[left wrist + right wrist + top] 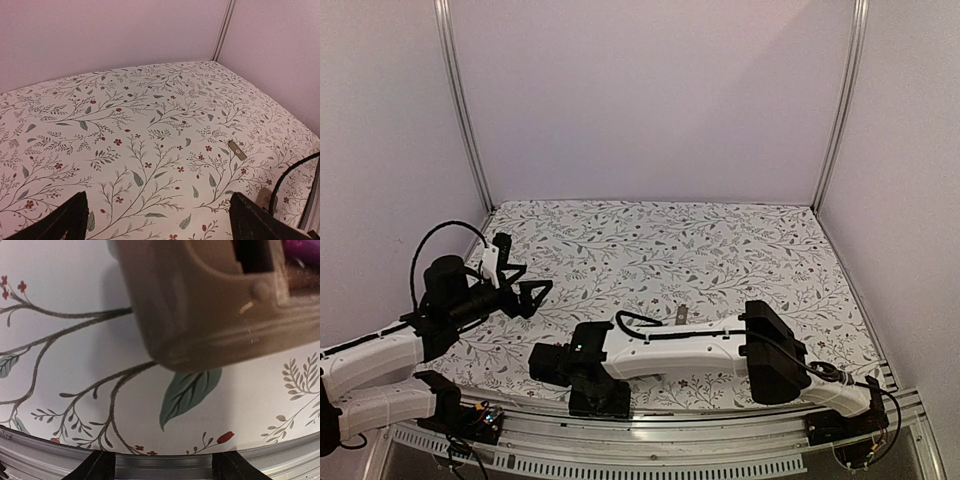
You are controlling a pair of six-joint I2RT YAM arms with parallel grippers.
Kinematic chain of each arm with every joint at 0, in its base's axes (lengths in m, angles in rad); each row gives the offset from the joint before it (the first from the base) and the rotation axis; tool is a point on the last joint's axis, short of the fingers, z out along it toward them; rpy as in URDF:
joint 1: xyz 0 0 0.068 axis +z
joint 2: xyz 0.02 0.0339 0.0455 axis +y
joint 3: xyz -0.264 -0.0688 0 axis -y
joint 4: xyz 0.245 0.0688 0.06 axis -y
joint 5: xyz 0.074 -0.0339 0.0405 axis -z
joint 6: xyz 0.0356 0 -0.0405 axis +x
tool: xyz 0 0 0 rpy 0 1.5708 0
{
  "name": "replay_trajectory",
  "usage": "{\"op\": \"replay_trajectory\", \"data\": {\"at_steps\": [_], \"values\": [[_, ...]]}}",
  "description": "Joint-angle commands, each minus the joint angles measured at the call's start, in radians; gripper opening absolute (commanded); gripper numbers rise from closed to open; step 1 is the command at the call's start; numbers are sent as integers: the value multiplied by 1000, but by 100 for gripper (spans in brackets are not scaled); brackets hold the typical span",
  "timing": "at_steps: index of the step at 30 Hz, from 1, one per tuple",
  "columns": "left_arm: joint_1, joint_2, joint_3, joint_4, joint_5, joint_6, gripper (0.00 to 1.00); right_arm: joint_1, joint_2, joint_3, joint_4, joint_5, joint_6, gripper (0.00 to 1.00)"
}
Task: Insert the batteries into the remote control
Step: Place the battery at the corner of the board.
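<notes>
The right wrist view shows the greyish plastic remote control (200, 315), blurred and cropped, dark recess up, at the near edge of the floral table (75, 380). Both the left pincer (157, 220) and the right pincer (165, 467) stand open.

- Remote (200, 315): it shows in the right wrist view, very close and blurred. Its greyish-brown back faces up, with a rounded corner toward the camera and a raised seam along its edge.
- A dark rectangular recess (255, 255) is set in the back, with a small round bump just beside it.
- It lies on the floral cloth (75, 390), near the metal rail (165, 465).
</notes>
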Motion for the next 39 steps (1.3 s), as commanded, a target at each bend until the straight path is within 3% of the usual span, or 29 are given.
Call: {"op": "replay_trajectory", "data": {"at_steps": [1, 10, 16, 19, 22, 26, 32, 39], "values": [[-10, -7, -24, 23, 5, -13, 98, -24, 123, 18, -57, 77, -24, 64], [-11, 3, -29, 32, 12, -16, 98, -36, 147, -33, -157, 87, -24, 62], [-9, 7, -31, 35, 13, -19, 98, -35, 20, -221, -17, 107, -26, 44], [-7, 5, -31, 34, 12, -21, 98, -35, 20, -221, -5, 99, -28, 42], [-8, 6, -31, 34, 15, -22, 98, -36, 28, -208, 2, 104, -48, 32], [-7, 7, -31, 34, 14, -21, 98, -34, 5, -206, 17, 121, -57, 25], [-7, 10, -31, 36, 17, -19, 98, -9, -97, -241, 104, 134, -95, 21], [-3, 8, -34, 39, 20, -22, 98, 7, -171, -255, 86, 158, -100, 20]]}}
